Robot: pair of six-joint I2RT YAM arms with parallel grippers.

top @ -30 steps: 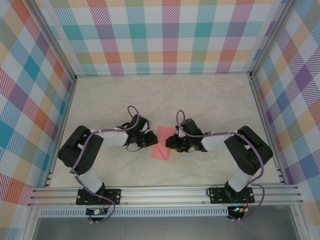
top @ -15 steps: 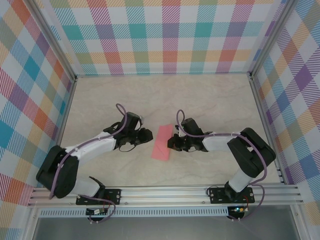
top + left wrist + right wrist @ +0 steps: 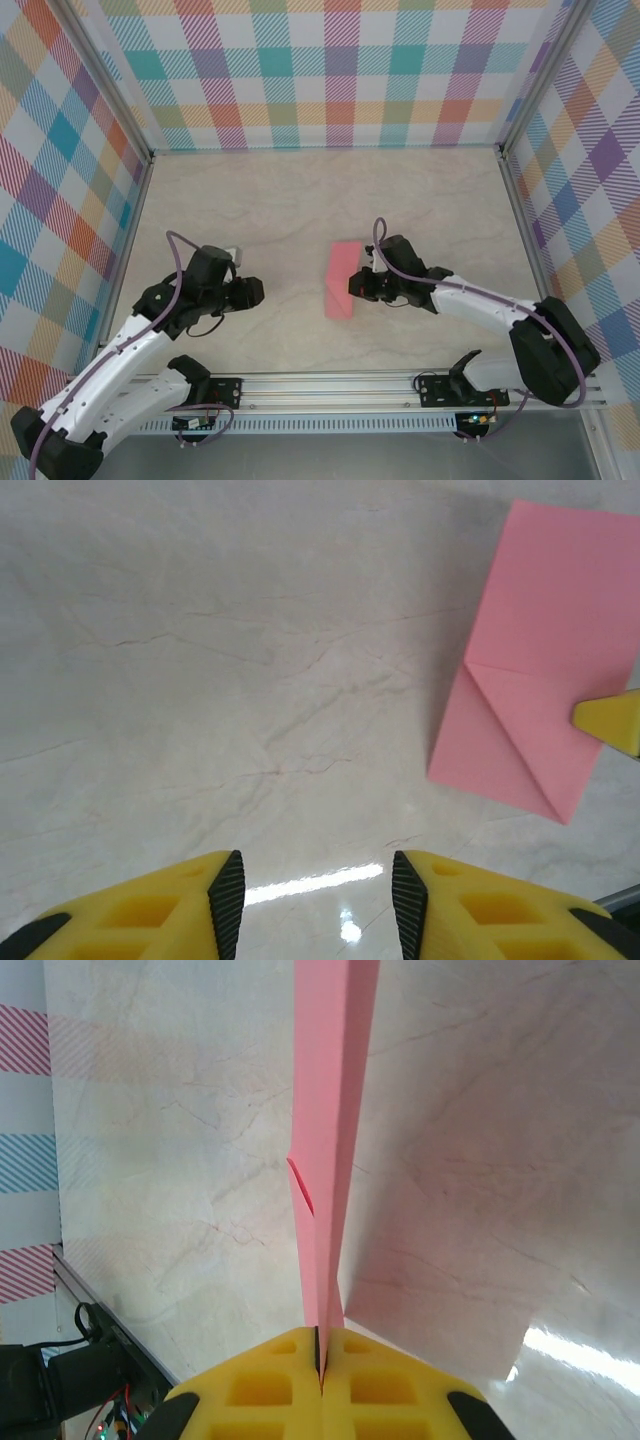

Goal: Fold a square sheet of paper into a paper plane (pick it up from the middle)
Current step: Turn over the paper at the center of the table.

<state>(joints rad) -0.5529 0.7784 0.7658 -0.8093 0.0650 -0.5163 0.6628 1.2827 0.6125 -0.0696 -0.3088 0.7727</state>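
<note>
**Pinched on the Right, Parted on the Left**

Locked shut over here with the right end effector [image 3: 320,1355]: yellow plastic fingers pressed flush together on the near edge of the sheet of paper [image 3: 330,1110], with nothing but thin salmon-pink layers between them. Viewed edge-on from that wrist, looking like a slim, smooth, matte strip running straight away, with one small flap curling off its left side. Throwing a broad soft shadow to the right across the tabletop [image 3: 150,1110].

Over to the overhead view: sitting near the middle of the tabletop as a narrow folded oblong, slightly tilted, gripped at its right long edge. Hard to tell whether resting flat or raised off the surface.

From the left wrist, showing a four-sided outline with crisp corners and one sharp diagonal crease closing off a triangular panel. Pinched at the right edge by a yellow fingertip [image 3: 610,722].

And on to the left end effector [image 3: 316,900]: standing open, chunky yellow fingers lined in black, only bare surface in the gap, well apart from the pink fold. Underneath, a glossy cream stone-look finish, threaded with fine brown veins and streaked with one bright glare.
</note>
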